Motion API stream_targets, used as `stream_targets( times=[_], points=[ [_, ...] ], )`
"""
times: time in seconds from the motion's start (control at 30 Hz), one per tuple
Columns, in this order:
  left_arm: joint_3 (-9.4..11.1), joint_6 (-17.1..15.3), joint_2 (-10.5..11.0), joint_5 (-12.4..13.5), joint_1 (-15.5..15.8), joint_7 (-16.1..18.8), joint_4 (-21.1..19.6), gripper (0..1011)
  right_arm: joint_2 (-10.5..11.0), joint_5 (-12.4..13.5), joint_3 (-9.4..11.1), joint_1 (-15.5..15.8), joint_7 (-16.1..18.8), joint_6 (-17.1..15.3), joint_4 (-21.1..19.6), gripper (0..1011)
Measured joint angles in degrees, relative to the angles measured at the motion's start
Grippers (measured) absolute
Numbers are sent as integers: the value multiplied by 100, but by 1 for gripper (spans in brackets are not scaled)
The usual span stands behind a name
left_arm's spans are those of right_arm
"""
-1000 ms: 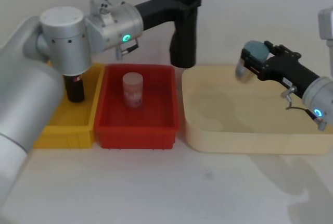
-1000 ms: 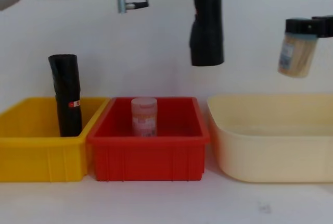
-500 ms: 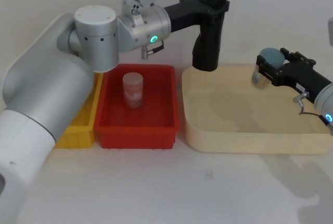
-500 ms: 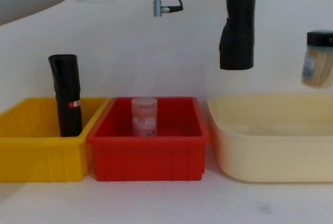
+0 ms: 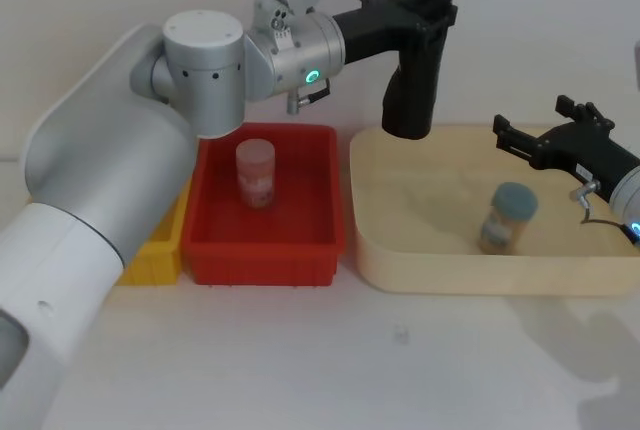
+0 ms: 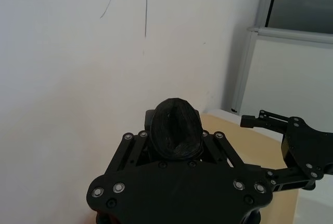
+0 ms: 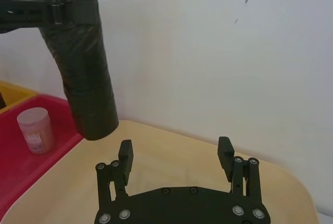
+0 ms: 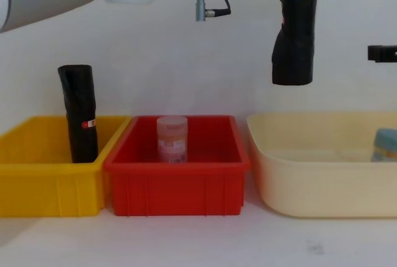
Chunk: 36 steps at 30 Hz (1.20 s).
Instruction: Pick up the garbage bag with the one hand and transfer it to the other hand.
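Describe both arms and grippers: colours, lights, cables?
Both silver-grey, rounded joints; the left arm has a green ring, the right arm a blue ring and thin cable loop. The left gripper and right gripper: black, slim linkage fingers, silver screws.

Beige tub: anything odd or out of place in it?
A stray blue-lidded jar sits in the beige tub, below the open, empty right gripper; it looks slightly tilted. Otherwise nothing spilled or damaged.
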State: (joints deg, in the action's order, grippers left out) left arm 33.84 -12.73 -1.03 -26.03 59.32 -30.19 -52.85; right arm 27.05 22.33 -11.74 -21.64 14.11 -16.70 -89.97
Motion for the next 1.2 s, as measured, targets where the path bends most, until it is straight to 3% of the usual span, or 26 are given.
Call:
stream_targets(
  times=[0.5,0.77,0.93,1.2],
  points=[
    [37,37,-53,13,45,-11,84,341,93,128,-100,37,498,144,-252,1000],
    [45,43,-63,17,52,-14,103,341,62,223,-294,-96,827,266,-384,1000],
    [48,47,-65,17,54,-14,110,341,18,192,-416,-201,877,315,-391,1000],
    [51,51,-69,17,58,-14,114,341,-117,-88,-632,-415,664,324,-284,1000]
  ],
)
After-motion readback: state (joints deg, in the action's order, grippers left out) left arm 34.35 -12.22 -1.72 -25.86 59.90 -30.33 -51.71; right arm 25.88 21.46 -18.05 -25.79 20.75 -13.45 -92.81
